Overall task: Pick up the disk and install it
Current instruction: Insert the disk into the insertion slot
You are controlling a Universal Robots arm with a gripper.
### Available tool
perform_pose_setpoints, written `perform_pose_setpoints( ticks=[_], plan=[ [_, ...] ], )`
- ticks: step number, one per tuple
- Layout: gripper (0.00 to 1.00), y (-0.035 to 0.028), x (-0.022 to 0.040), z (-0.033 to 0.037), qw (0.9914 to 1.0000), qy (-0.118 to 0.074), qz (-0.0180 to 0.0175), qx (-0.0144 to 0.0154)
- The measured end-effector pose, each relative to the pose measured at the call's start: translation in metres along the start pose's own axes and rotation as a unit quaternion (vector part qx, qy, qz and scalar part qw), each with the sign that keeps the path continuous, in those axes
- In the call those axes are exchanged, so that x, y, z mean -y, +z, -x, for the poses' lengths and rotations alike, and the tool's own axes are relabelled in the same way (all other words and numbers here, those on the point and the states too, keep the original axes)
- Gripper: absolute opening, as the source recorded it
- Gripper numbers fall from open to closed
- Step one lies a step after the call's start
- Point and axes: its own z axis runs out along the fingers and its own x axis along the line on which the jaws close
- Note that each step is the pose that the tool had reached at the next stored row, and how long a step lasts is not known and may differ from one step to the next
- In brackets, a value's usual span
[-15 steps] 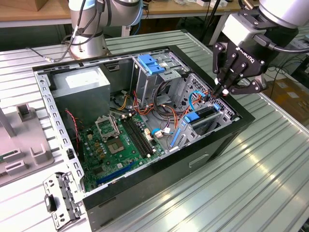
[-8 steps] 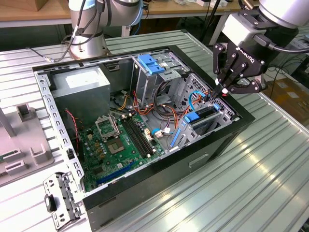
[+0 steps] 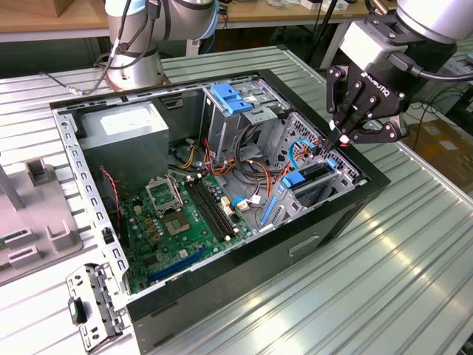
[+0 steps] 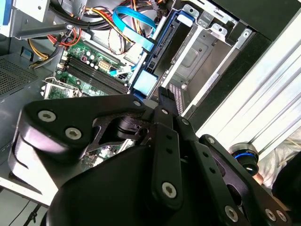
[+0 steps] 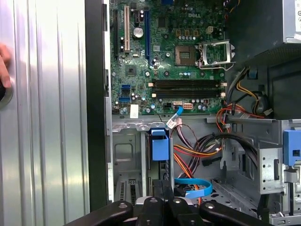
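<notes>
Claw (image 3: 341, 138) clenched empty, upper right of the exterior view, tips just above the disk (image 3: 310, 176) — edge-on in its bay, right of centre. Likely risk: a skewed push jams its rails — or snags the blue cable (image 3: 298, 151).

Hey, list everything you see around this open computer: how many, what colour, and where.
computer case: one, black, open, on the table
table: one, silver ribbed metal, under the case
motherboard: one, green, on the case floor
power supply: one, grey, in the case corner at the exterior view's left
bracket: one, light blue, atop the far drive cage
disk: one, blue-railed, edge-on in the drive cage below the gripper
data cable: one, blue, looped near the disk
gripper: one, black, shut, over the disk
</notes>
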Motion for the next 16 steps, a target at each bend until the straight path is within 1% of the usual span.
perform_pose_setpoints(
  ticks=[8,13,16],
  plan=[
    [0.11,0.0044,0.0056,-0.0002,1.0,0.0,0.0,-0.0003],
    [0.11,0.0102,0.0103,-0.0006,1.0,0.0,0.0,-0.0004],
    [0.11,0.0167,0.016,-0.001,1.0,0.0,0.0,-0.0004]
  ],
)
